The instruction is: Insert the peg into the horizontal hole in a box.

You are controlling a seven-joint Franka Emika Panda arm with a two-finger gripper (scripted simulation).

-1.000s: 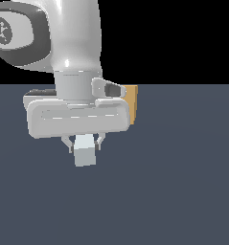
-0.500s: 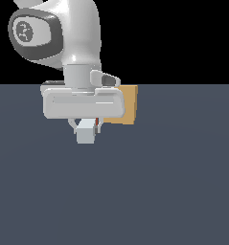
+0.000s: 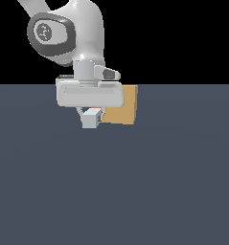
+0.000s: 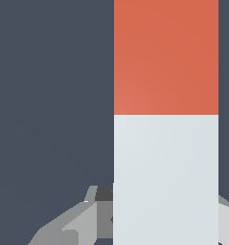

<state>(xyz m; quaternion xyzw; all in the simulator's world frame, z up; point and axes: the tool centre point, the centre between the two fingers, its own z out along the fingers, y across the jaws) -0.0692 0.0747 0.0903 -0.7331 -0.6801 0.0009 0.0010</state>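
My gripper point(image 3: 91, 114) is shut on the peg point(image 3: 91, 117), whose pale square end faces the exterior camera just under the hand. A sliver of its red-orange part shows above that end. In the wrist view the peg point(image 4: 166, 119) fills the frame lengthwise, white near the fingers point(image 4: 73, 222) and red-orange farther out. The tan box point(image 3: 121, 106) stands behind and to the exterior view's right of the gripper, partly covered by the hand. The hole is hidden from both views.
A flat dark grey-blue floor point(image 3: 159, 182) stretches all around. The white arm with its round grey joint point(image 3: 51, 32) rises above the gripper toward the exterior view's upper left.
The gripper with the peg has risen and shifted to the exterior view's right, nearer the box. More of the box now shows beside the hand.
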